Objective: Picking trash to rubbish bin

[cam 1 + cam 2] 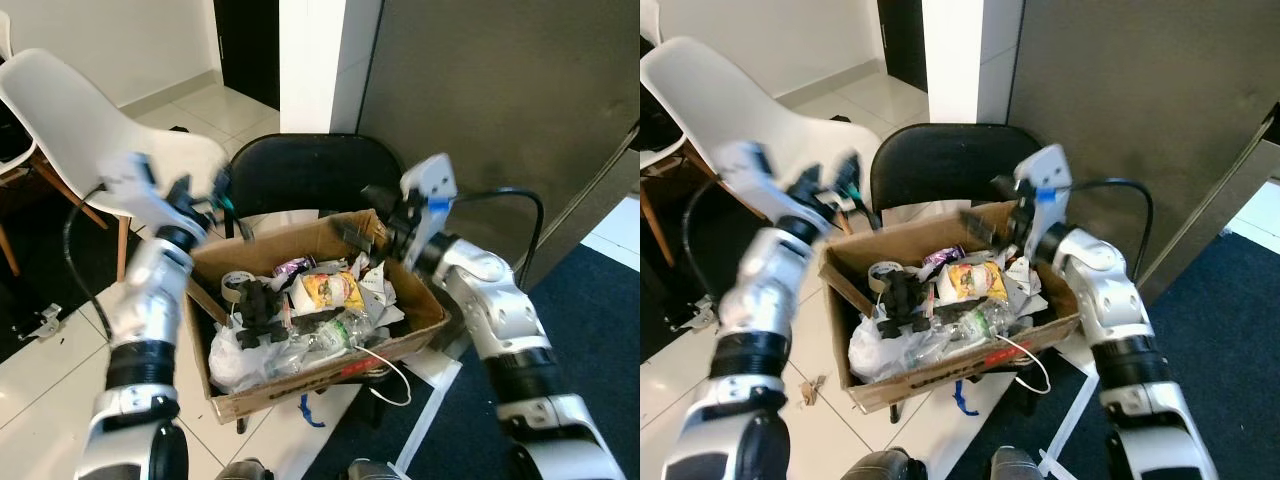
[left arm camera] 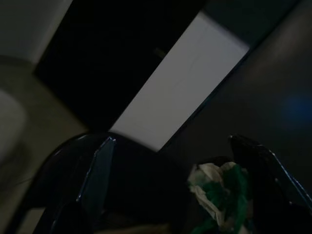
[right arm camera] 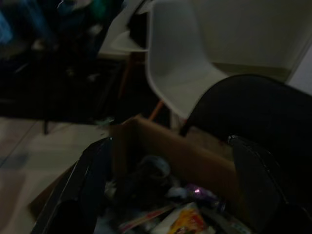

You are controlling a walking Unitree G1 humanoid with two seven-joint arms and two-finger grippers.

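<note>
A brown cardboard box (image 1: 300, 388) stands on a black chair (image 1: 300, 170), full of trash: a yellow snack packet (image 1: 330, 290), a clear plastic bottle (image 1: 322, 335), a white plastic bag (image 1: 232, 358) and a tape roll (image 1: 235, 282). My left gripper (image 1: 203, 195) is raised, blurred, over the box's back left corner. In the left wrist view its fingers (image 2: 97, 170) stand wide apart, and a crumpled green and white wad (image 2: 214, 192) rests against one of them. My right gripper (image 1: 365, 218) hovers open over the back right rim, with nothing between its fingers (image 3: 92, 170).
A white shell chair (image 1: 70, 110) stands to the left on the pale tiled floor. A grey panel (image 1: 480, 90) rises behind on the right, above a dark blue carpet (image 1: 590, 320). A white cord (image 1: 395, 385) hangs from the box's front.
</note>
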